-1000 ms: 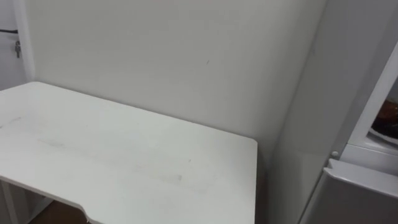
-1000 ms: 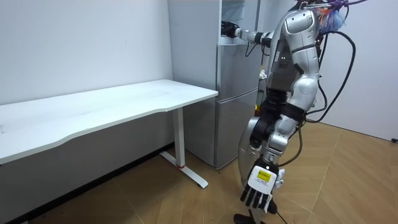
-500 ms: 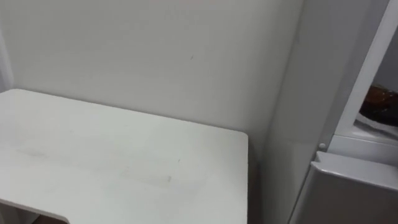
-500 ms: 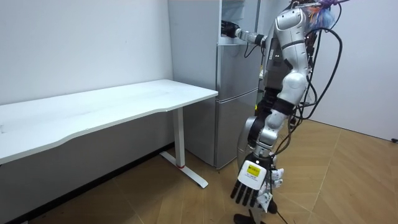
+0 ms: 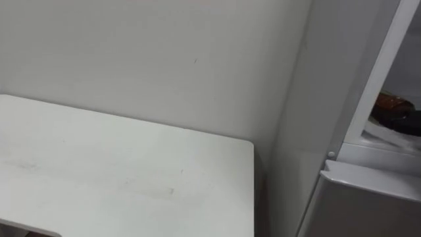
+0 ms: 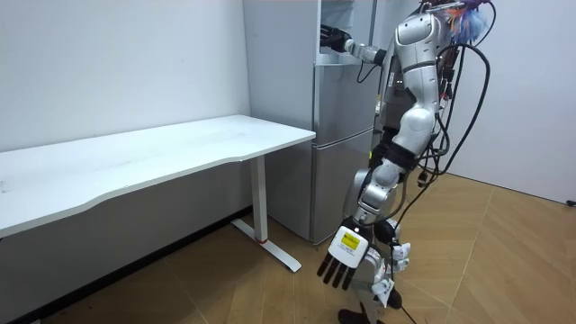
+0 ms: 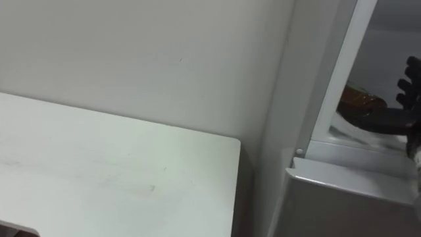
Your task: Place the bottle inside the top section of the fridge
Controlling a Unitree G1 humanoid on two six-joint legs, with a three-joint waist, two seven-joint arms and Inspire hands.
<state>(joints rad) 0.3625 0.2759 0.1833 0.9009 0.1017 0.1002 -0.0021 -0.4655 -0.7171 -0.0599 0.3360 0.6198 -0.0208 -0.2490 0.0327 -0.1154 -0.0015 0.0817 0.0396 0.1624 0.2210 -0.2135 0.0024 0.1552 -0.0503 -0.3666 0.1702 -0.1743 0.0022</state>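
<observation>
- While the robot stands upright on the wooden floor (image 6: 513,261) close before the fridge (image 6: 340,135), its head camera looks across the fridge's side panel to the neighbouring table.
- Right hand (image 7: 410,80): reaches at shoulder height into the open upper compartment (image 7: 388,33). In the right eye view it is a dark shape at the picture's right edge, its fingers toward the bottle. I cannot tell whether they close on anything.
- Bottle (image 7: 360,97): amber-brown, lying low on its side on the upper compartment's white shelf, just beside the right hand. Whether the two touch cannot be told.
- Left hand (image 6: 342,263): hangs low beside the legs in the room view, arm angled toward the room view's left. Its fingers are straight and spread, holding nothing.
- Lower door (image 7: 355,204): grey, closed, directly beneath the open compartment.
- Table (image 6: 162,153): white top on a white leg, standing against the wall (image 5: 164,59) with its end near the fridge's side.
</observation>
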